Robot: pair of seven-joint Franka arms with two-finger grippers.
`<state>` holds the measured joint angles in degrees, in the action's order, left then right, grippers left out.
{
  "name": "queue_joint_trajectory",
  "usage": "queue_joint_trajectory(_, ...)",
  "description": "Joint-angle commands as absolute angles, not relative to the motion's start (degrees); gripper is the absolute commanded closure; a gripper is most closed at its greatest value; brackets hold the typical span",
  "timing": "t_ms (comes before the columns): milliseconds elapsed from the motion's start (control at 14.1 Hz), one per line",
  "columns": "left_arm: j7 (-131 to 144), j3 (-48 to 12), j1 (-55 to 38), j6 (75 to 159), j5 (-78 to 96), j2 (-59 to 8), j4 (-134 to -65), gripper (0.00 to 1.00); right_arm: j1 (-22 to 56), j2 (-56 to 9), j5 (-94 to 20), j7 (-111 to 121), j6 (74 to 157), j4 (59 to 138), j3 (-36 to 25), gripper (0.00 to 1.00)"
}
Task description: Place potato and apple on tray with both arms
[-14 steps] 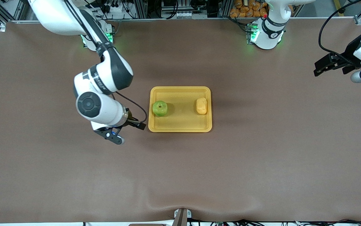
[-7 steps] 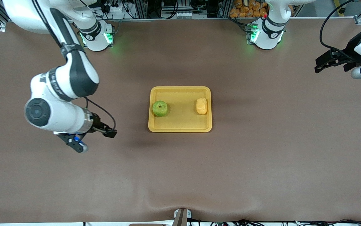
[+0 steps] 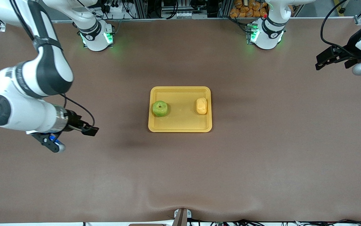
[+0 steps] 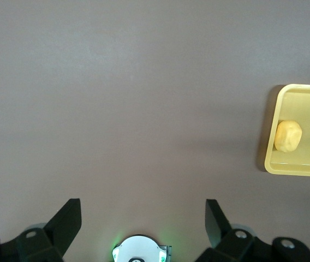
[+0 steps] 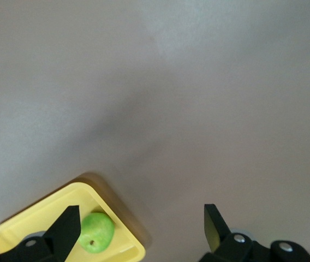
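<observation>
The yellow tray lies at the table's middle. The green apple sits in it at the right arm's end, and the yellow potato at the left arm's end. My right gripper is open and empty over bare table, well clear of the tray toward the right arm's end. My left gripper is open and empty, high over the left arm's end of the table. The right wrist view shows its gripper, the apple and the tray. The left wrist view shows its gripper, the potato and the tray.
The brown mat covers the table. The right arm's base and the left arm's base stand at the edge farthest from the front camera, both lit green. The left arm's base also shows in the left wrist view.
My right arm has swung away from the tray toward its own end of the table. My left gripper has drifted a little farther from the tray. The apple and potato have not moved.
</observation>
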<state>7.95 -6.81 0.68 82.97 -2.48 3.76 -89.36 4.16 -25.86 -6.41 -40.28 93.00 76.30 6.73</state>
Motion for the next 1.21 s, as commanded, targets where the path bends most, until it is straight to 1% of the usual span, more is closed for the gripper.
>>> queue_joint_trajectory(0, 6.68, -6.68, 0.70, 82.79, -2.55, 5.45, -90.88, 0.00, 1.50, -24.97, -3.97, -36.66, 90.36, 73.84, 8.61, 0.00)
queue_joint_trajectory(213, 6.68, -6.68, 0.70, 82.71, -2.55, 5.45, -90.88, 0.00, 0.18, -22.78, -2.55, -33.51, 90.26, 73.13, 8.70, 0.00)
queue_joint_trajectory(356, 6.68, -6.77, 0.70, 82.71, -2.55, 5.54, -90.88, 0.00, -0.70, -20.14, -2.29, -25.18, 90.18, 73.13, 8.35, 0.00)
queue_joint_trajectory(569, 6.68, -6.77, 0.70, 82.71, -2.55, 5.45, -90.88, 0.00, -2.54, -16.80, -2.20, -18.30, 84.30, 73.13, 6.69, 0.00)
queue_joint_trajectory(711, 6.68, -6.68, 0.79, 82.71, -2.55, 5.45, -90.88, 0.00, -3.07, -12.68, -1.50, -14.96, 84.02, 74.00, 6.59, 0.00)
queue_joint_trajectory(925, 6.59, -6.68, 0.97, 82.71, -2.55, 5.54, -90.88, 0.00, -3.25, -9.76, -0.09, -14.59, 82.27, 74.88, 6.50, 0.00)
queue_joint_trajectory(1138, 6.59, -6.68, 1.05, 82.62, -2.55, 6.15, -90.88, 0.00, -2.99, -6.34, -0.09, -10.57, 82.35, 76.98, 5.10, 0.00)
